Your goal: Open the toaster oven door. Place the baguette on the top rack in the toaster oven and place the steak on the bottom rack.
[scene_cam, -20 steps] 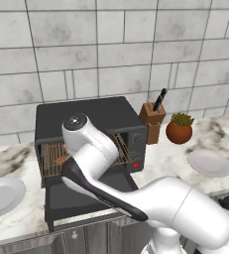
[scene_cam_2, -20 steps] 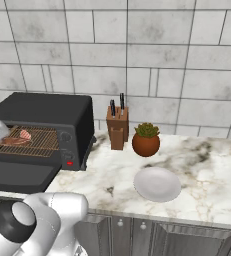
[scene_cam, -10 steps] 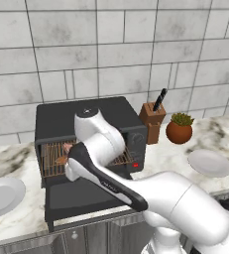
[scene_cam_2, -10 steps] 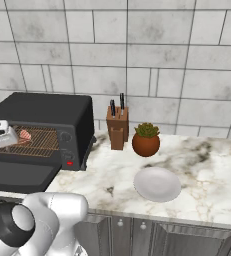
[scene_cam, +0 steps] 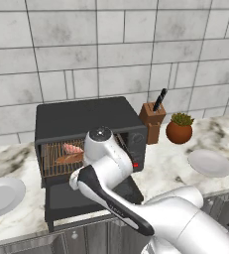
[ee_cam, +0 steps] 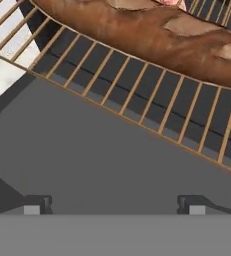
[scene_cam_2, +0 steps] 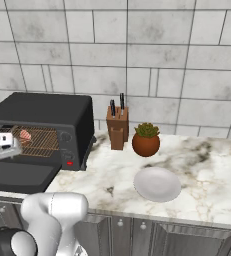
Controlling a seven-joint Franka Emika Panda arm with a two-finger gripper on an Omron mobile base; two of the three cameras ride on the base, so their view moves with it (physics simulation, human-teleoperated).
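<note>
Just ahead of the gripper (ee_cam: 114, 207), on a copper-brown wire rack (ee_cam: 137, 95) inside the toaster oven (scene_cam: 88, 124), lies the baguette (ee_cam: 152, 37). Its long axis runs crosswise to the line of the gripper, along the rack's front edge. The jaws stand spread wide with nothing between them, over the lowered toaster oven door (scene_cam: 79, 198). The steak (scene_cam: 72, 148) shows as a pink piece just behind the loaf, towards the oven's back; whether it rests on a different rack I cannot tell. If it shares the loaf's rack, it likely needs moving lower.
</note>
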